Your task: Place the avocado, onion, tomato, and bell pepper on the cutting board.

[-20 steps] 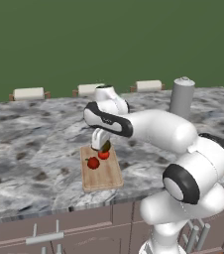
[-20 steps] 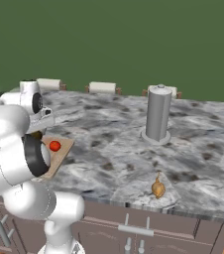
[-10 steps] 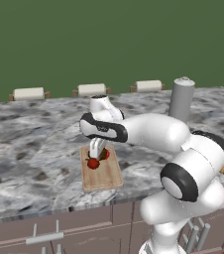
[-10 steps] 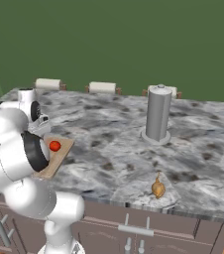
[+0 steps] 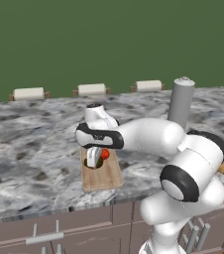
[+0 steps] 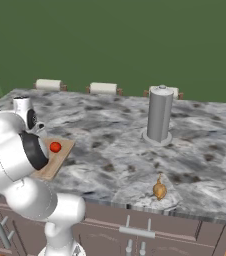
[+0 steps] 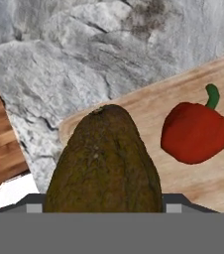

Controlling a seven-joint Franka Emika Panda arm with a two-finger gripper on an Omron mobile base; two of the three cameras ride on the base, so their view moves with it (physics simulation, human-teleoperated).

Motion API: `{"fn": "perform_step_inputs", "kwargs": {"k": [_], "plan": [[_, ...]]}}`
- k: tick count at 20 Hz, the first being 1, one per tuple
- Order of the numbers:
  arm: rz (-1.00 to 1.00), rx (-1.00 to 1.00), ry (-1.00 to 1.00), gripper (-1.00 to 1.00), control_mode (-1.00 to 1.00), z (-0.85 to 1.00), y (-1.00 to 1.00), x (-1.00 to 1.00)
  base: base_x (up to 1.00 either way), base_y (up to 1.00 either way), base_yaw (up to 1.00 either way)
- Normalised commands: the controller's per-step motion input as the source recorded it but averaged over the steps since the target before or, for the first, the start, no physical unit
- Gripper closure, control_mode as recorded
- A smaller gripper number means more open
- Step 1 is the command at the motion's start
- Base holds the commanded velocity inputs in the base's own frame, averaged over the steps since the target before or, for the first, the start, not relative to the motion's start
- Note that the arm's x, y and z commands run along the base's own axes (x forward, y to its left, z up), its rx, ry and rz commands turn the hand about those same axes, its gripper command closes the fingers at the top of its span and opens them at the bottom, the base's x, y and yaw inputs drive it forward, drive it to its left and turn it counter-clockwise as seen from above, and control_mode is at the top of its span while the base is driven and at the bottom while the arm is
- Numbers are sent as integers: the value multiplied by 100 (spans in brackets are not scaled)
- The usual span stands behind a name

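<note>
Hand view: avocado (image 7: 104,161) clamped in tool (image 7: 103,201), lower centre, over cutting board (image 7: 183,104).
Bell pepper (image 7: 197,130): right, on board.
Onion (image 6: 159,189): lower right, on table (image 6: 115,150).

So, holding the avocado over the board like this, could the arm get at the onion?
Probably not yet: the tool is closed on the avocado over the cutting board, and the onion lies far off near the counter edge.

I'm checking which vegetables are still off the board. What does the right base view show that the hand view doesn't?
Right base view: a tan onion on the counter's near edge, far from the light wooden cutting board, and a grey cylinder. Hand view: a dark olive avocado close up over the board, and a red bell pepper lying on it. Both: the board and marble counter.
</note>
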Motion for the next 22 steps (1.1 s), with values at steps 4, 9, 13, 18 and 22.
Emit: {"fn": "perform_step_inputs", "kwargs": {"k": [4,9,13,18,22], "plan": [[4,0,0,100,-100,-22,2,-7,0,0,0],[3,0,0,100,-100,-26,0,-1,0,0,0],[3,0,0,100,-100,-32,0,0,0,0,0],[3,0,0,100,-100,-24,0,0,0,0,0],[4,0,0,100,-100,-18,0,0,0,0,0]]}}
